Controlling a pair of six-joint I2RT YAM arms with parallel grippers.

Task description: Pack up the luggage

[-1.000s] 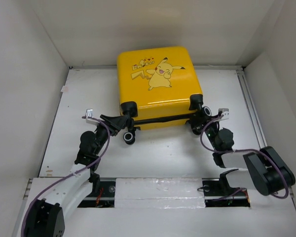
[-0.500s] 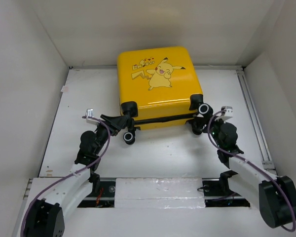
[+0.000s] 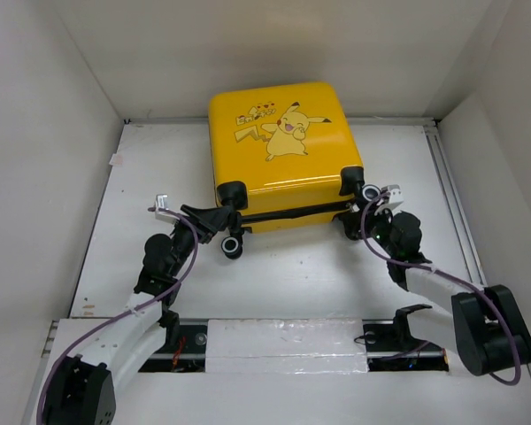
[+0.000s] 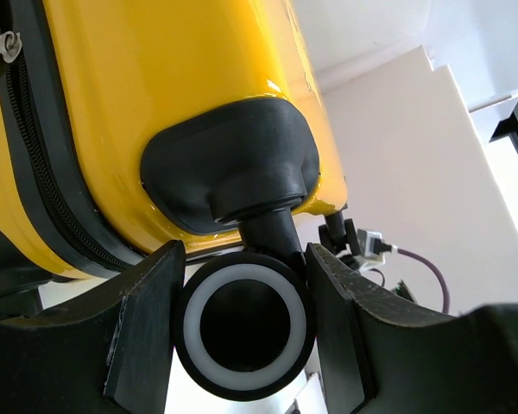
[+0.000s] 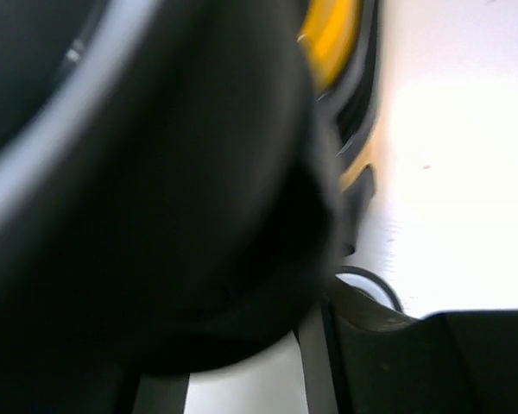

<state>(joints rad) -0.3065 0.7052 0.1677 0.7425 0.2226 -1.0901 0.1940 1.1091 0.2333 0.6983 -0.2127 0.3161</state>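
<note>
The luggage (image 3: 279, 142) is a yellow suitcase with a Pikachu cartoon on its lid. It lies closed at the back middle of the table, black wheels toward me. My left gripper (image 3: 219, 221) is at its left front corner. In the left wrist view it (image 4: 242, 276) is shut on a black wheel (image 4: 242, 323) with a white ring, under the yellow shell (image 4: 155, 78). My right gripper (image 3: 363, 215) is at the right front wheel (image 3: 370, 192). Its wrist view is blurred: a black wheel (image 5: 155, 198) fills the left of the frame, with a thin light gap before the one visible finger (image 5: 388, 345).
White walls box in the table (image 3: 159, 168) on the left, back and right. A rail (image 3: 451, 195) runs along the table's right side. A taped strip (image 3: 283, 341) lies between the arm bases at the near edge.
My right arm has swung its elbow and brought its gripper lower against the right front wheel. The suitcase has hardly moved. The left arm has not moved.
</note>
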